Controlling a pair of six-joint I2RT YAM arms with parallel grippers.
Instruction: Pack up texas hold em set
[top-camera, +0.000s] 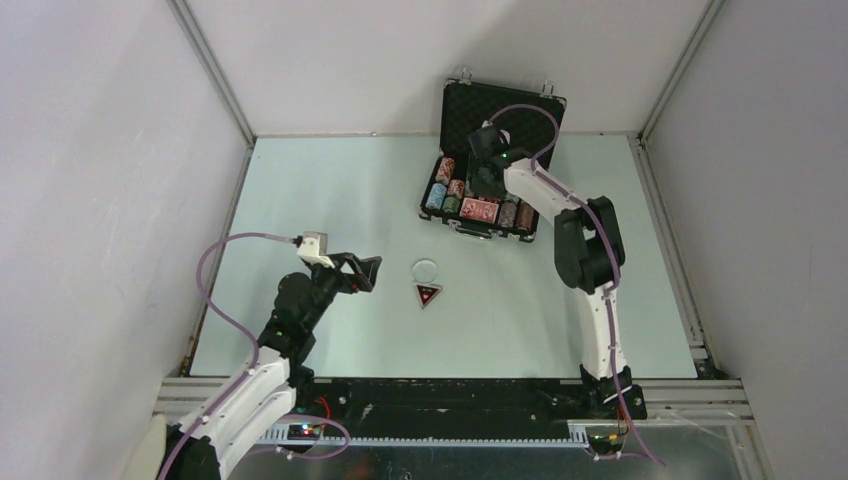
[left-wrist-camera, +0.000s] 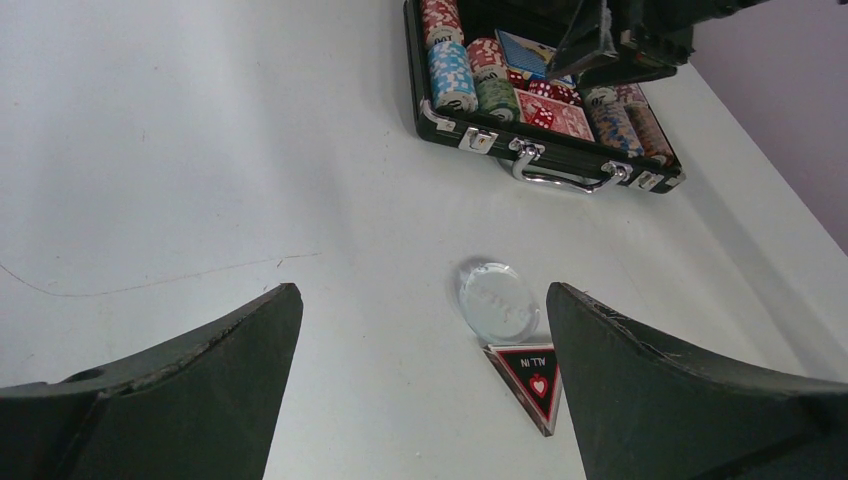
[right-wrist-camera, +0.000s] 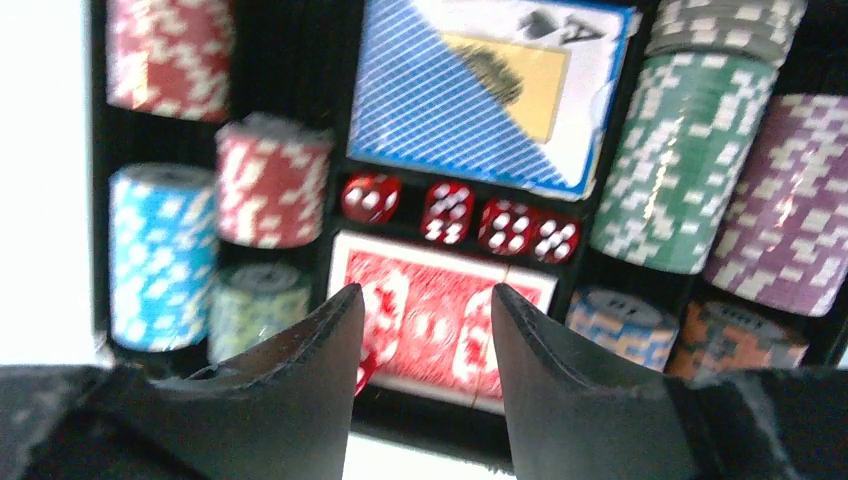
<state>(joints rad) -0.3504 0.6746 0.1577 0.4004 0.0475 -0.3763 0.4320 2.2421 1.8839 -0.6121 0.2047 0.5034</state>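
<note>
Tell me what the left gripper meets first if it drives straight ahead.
Likely the round clear token, on the table just ahead of the open left gripper; the triangular token lies beside it. Whether it would pass over them is unclear.

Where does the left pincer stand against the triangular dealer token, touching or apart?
Apart. The top view shows bare table between the open left pincer and the triangular dealer token.

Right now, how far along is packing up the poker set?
Mostly done: striped chip stacks, blue and red card decks and red dice sit in the black silver-trimmed briefcase. Nothing is in hand; the right tool hovers open over it, the left tool open over the table. Left: the clear round token and red-and-black triangular token lie on the table, and the lid stands open.
</note>
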